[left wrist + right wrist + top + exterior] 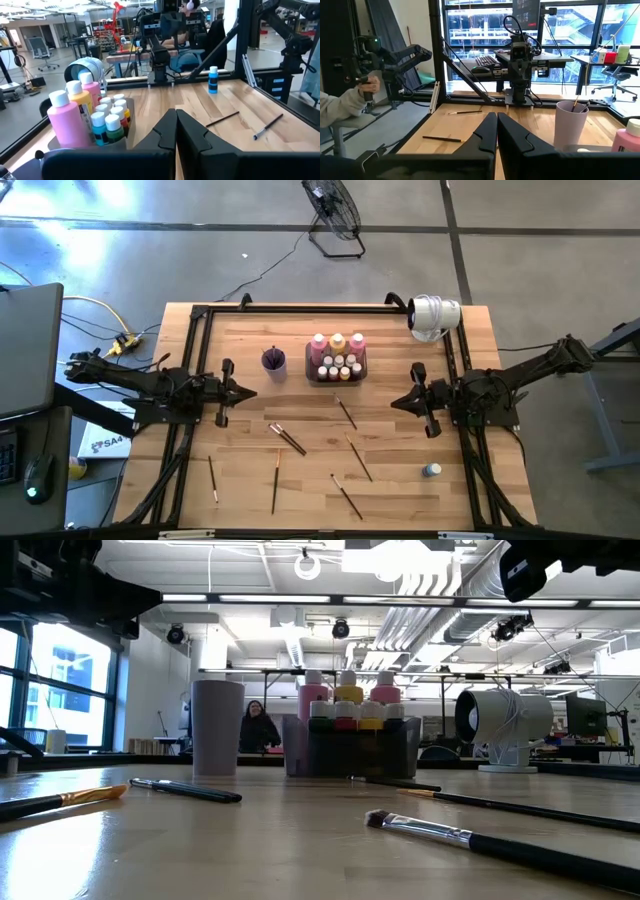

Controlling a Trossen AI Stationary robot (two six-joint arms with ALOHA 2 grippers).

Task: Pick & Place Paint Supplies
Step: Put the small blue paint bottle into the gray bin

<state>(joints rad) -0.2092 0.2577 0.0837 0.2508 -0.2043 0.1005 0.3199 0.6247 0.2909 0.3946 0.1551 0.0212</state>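
Observation:
Several paint bottles (337, 355), tall pink and yellow ones and tiny white-capped ones, stand in a dark grey tray (311, 376) at the table's far middle. A small blue bottle (431, 470) stands alone near the right front. Several thin dark-handled paintbrushes (288, 439) lie flat across the table's near half. My left gripper (250, 392) is shut and holds nothing, level above the table to the left of the tray; the bottles (90, 117) show beside its fingers (176, 114). My right gripper (396, 402) is shut and holds nothing, to the right of the tray.
A purple cup (274, 361) with a brush handle sticking out stands left of the tray. A white drum-shaped device (434, 316) sits at the far right corner. A black frame (200, 320) edges the table. A person's hand (366, 85) holds a controller beyond the table.

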